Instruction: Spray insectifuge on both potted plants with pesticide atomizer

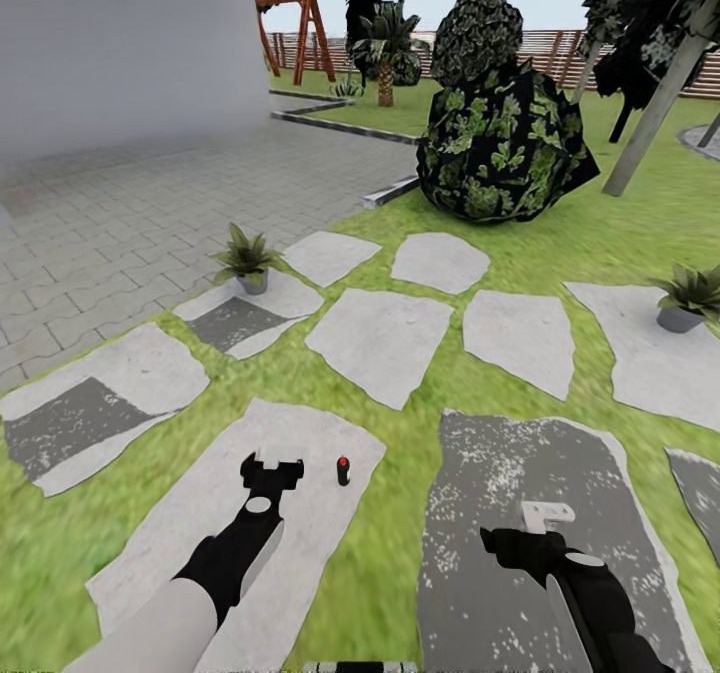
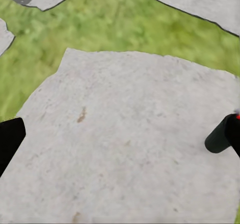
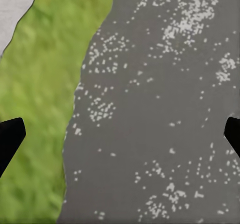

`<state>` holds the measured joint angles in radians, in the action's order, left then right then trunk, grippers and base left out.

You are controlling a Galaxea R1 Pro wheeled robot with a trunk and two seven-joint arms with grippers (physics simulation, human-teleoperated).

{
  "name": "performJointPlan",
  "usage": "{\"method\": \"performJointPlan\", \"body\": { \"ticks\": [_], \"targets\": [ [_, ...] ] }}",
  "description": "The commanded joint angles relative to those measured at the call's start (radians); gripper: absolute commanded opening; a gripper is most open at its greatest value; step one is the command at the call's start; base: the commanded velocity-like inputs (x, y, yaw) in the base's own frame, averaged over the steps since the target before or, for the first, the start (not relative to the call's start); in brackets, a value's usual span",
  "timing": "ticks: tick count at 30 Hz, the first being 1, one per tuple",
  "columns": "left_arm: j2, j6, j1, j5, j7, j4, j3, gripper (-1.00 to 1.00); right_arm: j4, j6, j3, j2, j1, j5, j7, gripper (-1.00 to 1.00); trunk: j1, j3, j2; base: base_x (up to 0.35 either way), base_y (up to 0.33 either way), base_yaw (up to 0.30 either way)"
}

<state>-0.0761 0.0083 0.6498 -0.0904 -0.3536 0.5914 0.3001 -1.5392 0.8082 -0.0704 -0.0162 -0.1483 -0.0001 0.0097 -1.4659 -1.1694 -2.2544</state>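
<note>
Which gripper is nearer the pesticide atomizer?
Left. The left gripper hovers just beside the pesticide atomizer on the same stone; the right gripper is over the neighbouring dark stone.

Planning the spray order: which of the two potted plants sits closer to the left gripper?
The potted plant beside the grey paving, on the stepping stone ahead of the left gripper. The other potted plant stands far off on the robot's right.
</note>
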Motion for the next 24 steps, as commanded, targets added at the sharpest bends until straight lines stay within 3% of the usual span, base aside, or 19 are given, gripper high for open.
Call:
{"method": "performJointPlan", "body": {
  "ticks": [1, 5, 13, 24],
  "targets": [
    [0.001, 0.001, 0.001, -0.009, -0.008, 0.001, 0.008, 1.00, -0.001, 0.005, 0.000, 0.000, 0.000, 0.000, 0.001, 1.00, -0.004, -0.006, -0.008, 0.000, 0.000, 0.000],
    [0.001, 0.001, -0.003, -0.009, -0.008, 0.002, 0.009, 1.00, -0.001, 0.005, 0.000, 0.000, -0.001, 0.000, 0.001, 1.00, -0.019, -0.025, -0.036, 0.000, 0.000, 0.000],
    [0.001, 0.001, -0.008, -0.008, -0.008, 0.008, 0.010, 1.00, -0.001, 0.005, 0.000, 0.000, 0.000, 0.000, 0.001, 1.00, -0.019, -0.034, -0.036, 0.005, -0.003, 0.000],
    [0.001, 0.001, -0.009, -0.008, -0.008, 0.008, 0.011, 1.00, -0.001, 0.005, 0.000, 0.000, -0.001, 0.000, 0.001, 1.00, -0.019, -0.035, -0.036, 0.211, -0.158, 0.000]
  ]
}}
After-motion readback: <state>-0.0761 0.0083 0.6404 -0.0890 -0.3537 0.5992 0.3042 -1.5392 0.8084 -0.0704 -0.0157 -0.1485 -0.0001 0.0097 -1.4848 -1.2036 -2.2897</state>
